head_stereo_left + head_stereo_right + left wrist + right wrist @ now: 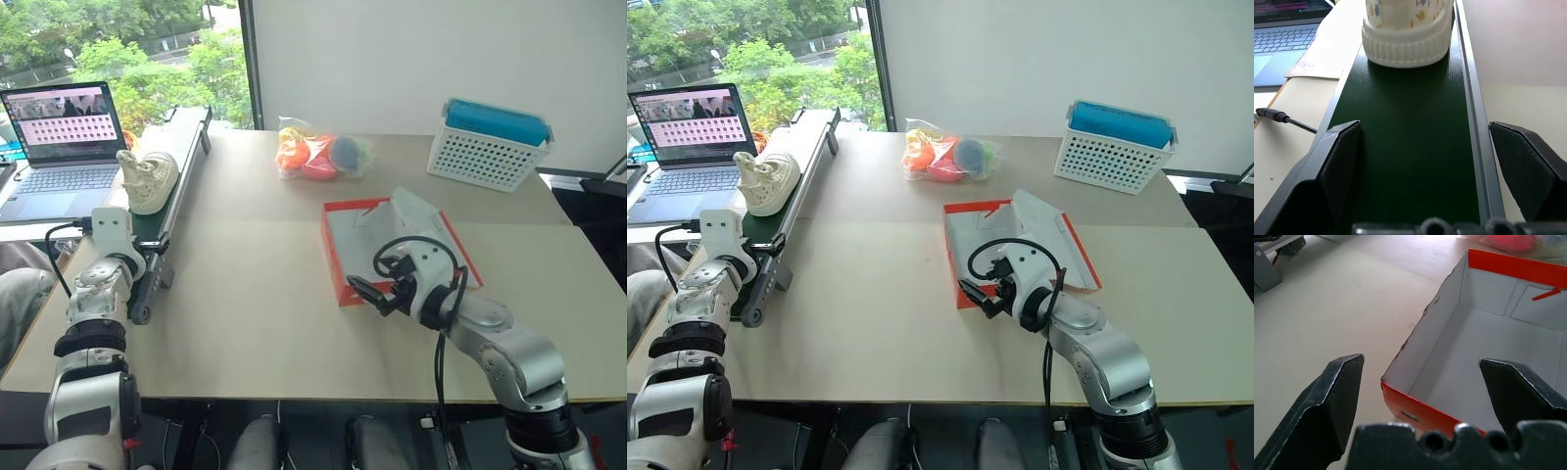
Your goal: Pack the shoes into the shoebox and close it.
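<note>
At the near edge of the beige worktop (pixel 265 323), the robot's right gripper (pixel 1422 384) hovers with its black fingers spread wide and empty, straddling the near corner of the open orange-red shoebox (pixel 338 264). The box sits right of the worktop's centre, its white inside bare and its lid (pixel 421 220) folded back on the far-right side. Toward the worktop's left edge, the left gripper (pixel 1427 161) is poised low over the near end of a narrow dark-green conveyor belt (pixel 1405 147), its fingers likewise wide apart and holding nothing. Farther along that belt rests one cream sneaker (pixel 147 179), its ribbed pale heel facing the gripper in the left wrist view; its laces and small printed pattern are just visible. Beyond the worktop's left edge an open laptop (pixel 61 147) shows a grid of thumbnails. Near the far edge lies a clear bag of orange and pink items (pixel 318 155), and at the far right corner stands a white perforated basket with a blue top (pixel 488 145).
</note>
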You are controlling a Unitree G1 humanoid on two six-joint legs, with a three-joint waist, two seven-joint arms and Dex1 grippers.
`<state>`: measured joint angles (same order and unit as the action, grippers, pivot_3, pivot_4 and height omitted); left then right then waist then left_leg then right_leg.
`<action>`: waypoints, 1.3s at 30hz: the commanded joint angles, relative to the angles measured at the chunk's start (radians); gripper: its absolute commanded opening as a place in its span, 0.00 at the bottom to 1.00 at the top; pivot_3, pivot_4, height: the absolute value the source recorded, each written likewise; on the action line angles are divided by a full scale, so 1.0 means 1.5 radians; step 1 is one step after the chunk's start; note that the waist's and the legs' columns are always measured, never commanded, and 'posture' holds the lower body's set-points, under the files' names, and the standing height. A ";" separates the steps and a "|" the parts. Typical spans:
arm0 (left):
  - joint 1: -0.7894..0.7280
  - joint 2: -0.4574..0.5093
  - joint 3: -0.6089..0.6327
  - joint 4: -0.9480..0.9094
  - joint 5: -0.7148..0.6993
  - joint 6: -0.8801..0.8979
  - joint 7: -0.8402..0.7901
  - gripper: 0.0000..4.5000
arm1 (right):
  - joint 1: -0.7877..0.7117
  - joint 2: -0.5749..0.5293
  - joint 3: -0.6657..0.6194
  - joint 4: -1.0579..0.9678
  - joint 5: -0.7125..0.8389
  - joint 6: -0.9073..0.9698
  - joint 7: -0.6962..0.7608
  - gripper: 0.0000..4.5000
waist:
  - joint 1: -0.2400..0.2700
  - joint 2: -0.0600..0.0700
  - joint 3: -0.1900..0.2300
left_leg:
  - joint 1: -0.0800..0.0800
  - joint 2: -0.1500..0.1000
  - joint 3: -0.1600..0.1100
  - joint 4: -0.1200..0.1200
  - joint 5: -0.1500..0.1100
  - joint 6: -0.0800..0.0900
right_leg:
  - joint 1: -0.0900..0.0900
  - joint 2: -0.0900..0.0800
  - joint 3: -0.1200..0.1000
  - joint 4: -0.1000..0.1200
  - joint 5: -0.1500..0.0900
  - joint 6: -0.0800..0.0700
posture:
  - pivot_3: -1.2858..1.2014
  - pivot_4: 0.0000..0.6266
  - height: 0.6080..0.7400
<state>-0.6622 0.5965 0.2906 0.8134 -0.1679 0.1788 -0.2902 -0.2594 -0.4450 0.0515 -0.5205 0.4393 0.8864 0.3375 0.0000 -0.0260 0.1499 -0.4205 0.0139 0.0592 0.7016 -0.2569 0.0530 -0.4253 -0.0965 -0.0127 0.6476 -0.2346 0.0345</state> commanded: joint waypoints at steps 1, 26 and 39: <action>-0.014 0.022 0.010 0.016 0.004 -0.017 0.006 1.00 | 0.000 0.003 -0.020 -0.032 0.005 0.002 -0.005 0.99 | -0.001 0.000 0.000 | 0.000 0.000 0.000 0.000 0.000 0.000 | 0.000 0.000 0.000 0.000 0.000 0.000 | 0.52 0.24 0.73; -0.033 0.044 0.040 0.037 0.024 -0.106 0.188 1.00 | 0.001 0.005 -0.017 -0.022 0.009 0.002 -0.007 0.99 | -0.004 -0.005 0.000 | 0.000 0.000 0.001 -0.002 0.001 -0.001 | -0.002 -0.002 -0.001 0.000 0.001 -0.001 | 0.52 0.24 0.73; -0.031 0.027 0.035 0.015 0.019 -0.084 0.173 1.00 | 0.003 0.005 -0.030 -0.024 0.009 0.004 -0.014 0.99 | 0.010 -0.005 -0.001 | 0.000 -0.001 0.001 -0.001 0.001 -0.001 | -0.001 -0.003 -0.003 0.000 0.001 -0.001 | 0.52 0.24 0.73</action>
<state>-0.6982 0.6410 0.3508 0.8773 -0.1384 0.0511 -0.0127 -0.2546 -0.4393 0.0363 -0.5209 0.4461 0.8873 0.3217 0.0152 -0.0339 0.1490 -0.4206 0.0127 0.0600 0.6997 -0.2560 0.0515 -0.4266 -0.1004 -0.0172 0.6479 -0.2338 0.0336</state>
